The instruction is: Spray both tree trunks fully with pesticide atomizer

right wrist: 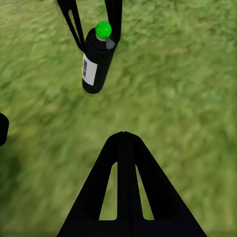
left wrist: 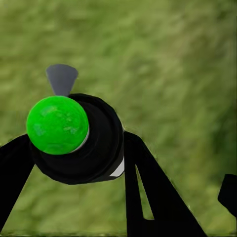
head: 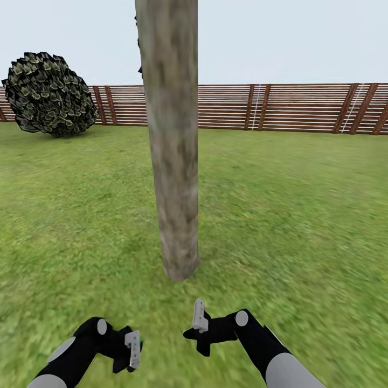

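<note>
A mottled tan-grey tree trunk (head: pixel 172 161) rises from the lawn straight ahead, its crown out of view. My left gripper (head: pixel 132 349) is low at the near left of its base and is shut on the pesticide atomizer (head: pixel 140 341). In the left wrist view the atomizer (left wrist: pixel 94 148) is a dark cylinder with a bright green cap and a grey nozzle, held between two black fingers (left wrist: pixel 148 197). The right wrist view shows the atomizer (right wrist: pixel 96 61) hanging over grass. My right gripper (head: pixel 200 317) is shut and empty, just in front of the trunk's base.
Green lawn (head: pixel 302 215) spreads all around the trunk. A round dark bush (head: pixel 48 94) stands at the far left. A brown slatted fence (head: pixel 280 108) runs across the back.
</note>
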### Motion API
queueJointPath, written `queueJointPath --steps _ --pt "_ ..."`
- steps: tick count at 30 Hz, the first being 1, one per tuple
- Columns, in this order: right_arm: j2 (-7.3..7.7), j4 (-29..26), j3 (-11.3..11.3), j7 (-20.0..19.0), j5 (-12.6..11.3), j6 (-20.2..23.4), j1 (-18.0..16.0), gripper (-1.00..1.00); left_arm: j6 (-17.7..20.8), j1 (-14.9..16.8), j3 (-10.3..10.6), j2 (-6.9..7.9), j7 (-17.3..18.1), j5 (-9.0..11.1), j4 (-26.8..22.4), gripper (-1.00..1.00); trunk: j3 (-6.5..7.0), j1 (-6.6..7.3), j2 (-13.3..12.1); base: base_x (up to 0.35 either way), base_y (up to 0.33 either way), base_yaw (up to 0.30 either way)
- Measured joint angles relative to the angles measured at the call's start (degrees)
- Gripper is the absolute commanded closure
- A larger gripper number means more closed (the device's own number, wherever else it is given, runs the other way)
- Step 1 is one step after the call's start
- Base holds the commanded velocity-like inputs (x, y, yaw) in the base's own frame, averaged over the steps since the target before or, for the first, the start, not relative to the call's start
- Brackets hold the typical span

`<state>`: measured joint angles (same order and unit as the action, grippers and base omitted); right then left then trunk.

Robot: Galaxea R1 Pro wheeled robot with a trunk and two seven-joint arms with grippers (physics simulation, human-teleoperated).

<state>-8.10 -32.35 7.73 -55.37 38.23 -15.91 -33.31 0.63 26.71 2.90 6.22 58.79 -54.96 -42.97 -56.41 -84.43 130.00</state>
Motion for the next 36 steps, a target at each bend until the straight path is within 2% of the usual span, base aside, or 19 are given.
queueJointPath --steps 2,8,10,12,13,15,17,19,20,21,23,24,25,28,29,31,33,34,36 --pt "0.03 0.0 0.0 0.0 0.0 0.0 0.0 -1.00 0.1 0.0 0.0 1.45 -0.2 0.0 0.0 1.00 0.00 0.00 0.0 0.000 0.000 0.000" --pt "0.25 0.1 -0.4 0.1 -0.1 0.0 0.0 -1.00 0.4 0.0 -0.7 3.45 -0.4 0.1 0.0 1.00 0.00 0.00 0.0 0.000 0.000 0.000" --pt "0.53 0.3 -0.6 0.3 0.0 0.0 0.0 -1.00 0.4 0.0 -2.1 4.08 -1.3 0.5 -0.1 1.00 0.00 0.00 0.0 0.000 0.000 0.000" --pt "1.74 0.5 -0.6 1.1 0.0 -0.1 0.0 -1.00 0.3 0.0 -7.0 3.94 -4.4 0.9 -0.1 1.00 0.00 0.00 0.0 0.000 0.000 0.000" --pt "2.97 0.7 -0.6 4.3 0.0 0.0 0.0 -1.00 0.3 0.0 -12.3 3.55 -7.7 1.0 -0.1 1.00 0.00 0.00 0.0 0.000 0.000 0.000" --pt "3.72 1.9 -0.6 9.3 0.0 0.0 0.1 -1.00 0.3 0.0 -15.9 2.85 -10.4 1.3 0.1 1.00 0.00 0.00 0.0 0.000 0.000 0.000" --pt "4.45 5.6 -0.6 18.5 -0.1 0.0 0.2 -1.00 0.3 0.0 -19.8 1.29 -15.1 2.5 0.9 1.00 0.00 0.00 0.0 0.000 0.000 0.000" --pt "4.84 12.2 -0.7 32.1 -0.5 -0.1 0.2 -1.00 0.0 0.0 -24.1 -0.76 -23.0 6.0 2.7 1.00 0.00 0.00 0.0 0.000 0.000 0.000" --pt "4.94 16.4 -0.9 40.2 -1.5 -0.1 0.2 -1.00 -0.1 0.0 -25.5 -1.71 -27.6 8.7 3.3 1.00 -0.01 0.00 0.0 0.000 0.000 0.000" --pt "5.00 19.3 -1.2 45.3 -2.8 -0.2 0.2 -1.00 -0.1 0.0 -26.0 -2.22 -30.2 10.5 3.7 1.00 0.00 0.00 0.0 0.000 0.000 0.000" --pt "5.05 23.4 -1.8 51.8 -5.5 -0.4 0.3 -1.00 0.0 0.0 -26.5 -2.83 -33.4 12.9 4.2 1.00 0.00 0.00 0.0 0.000 0.000 0.000" --pt "5.08 26.6 -2.1 56.7 -8.9 -1.0 0.3 -1.00 0.1 0.0 -26.7 -3.19 -35.9 15.0 4.9 1.00 -0.01 0.00 0.0 0.000 0.000 0.000" --pt "5.12 28.0 -2.3 58.9 -11.1 -1.7 0.3 -1.00 0.2 0.0 -26.9 -3.33 -37.4 16.1 5.6 1.00 0.00 0.00 0.0 0.000 0.000 0.000" --pt "7.21 30.1 -2.7 62.4 -19.1 -7.0 1.3 -1.00 0.4 0.0 -27.2 -3.58 -43.8 20.3 9.0 1.00 0.00 0.00 0.0 0.000 0.000 0.000" --pt "7.64 30.2 -2.6 62.6 -20.3 -7.7 1.5 -1.00 0.4 0.0 -27.2 -3.58 -44.6 20.9 9.6 1.00 0.00 0.00 0.0 0.000 0.000 0.000" --pt "9.01 30.3 -2.8 63.4 -26.7 -10.8 2.5 -1.00 0.5 0.0 -27.2 -3.53 -47.1 23.1 12.6 1.00 -0.01 0.00 0.0 0.000 0.000 0.000" --pt "10.16 30.4 -2.7 65.1 -31.3 -13.0 3.0 -1.00 1.2 0.1 -27.1 -3.51 -47.9 24.1 15.1 1.00 0.00 0.00 0.0 0.000 0.000 0.000" --pt "10.96 30.5 -2.7 65.8 -33.3 -14.4 3.1 -1.00 2.8 0.2 -27.0 -3.48 -48.1 24.4 16.1 1.00 -0.01 0.00 0.0 0.000 0.000 0.000" --pt "11.62 30.5 -2.4 66.1 -34.4 -15.7 3.3 -1.00 5.9 0.3 -27.0 -3.47 -47.9 24.6 16.9 1.00 0.00 0.00 0.0 0.000 0.000 0.000"
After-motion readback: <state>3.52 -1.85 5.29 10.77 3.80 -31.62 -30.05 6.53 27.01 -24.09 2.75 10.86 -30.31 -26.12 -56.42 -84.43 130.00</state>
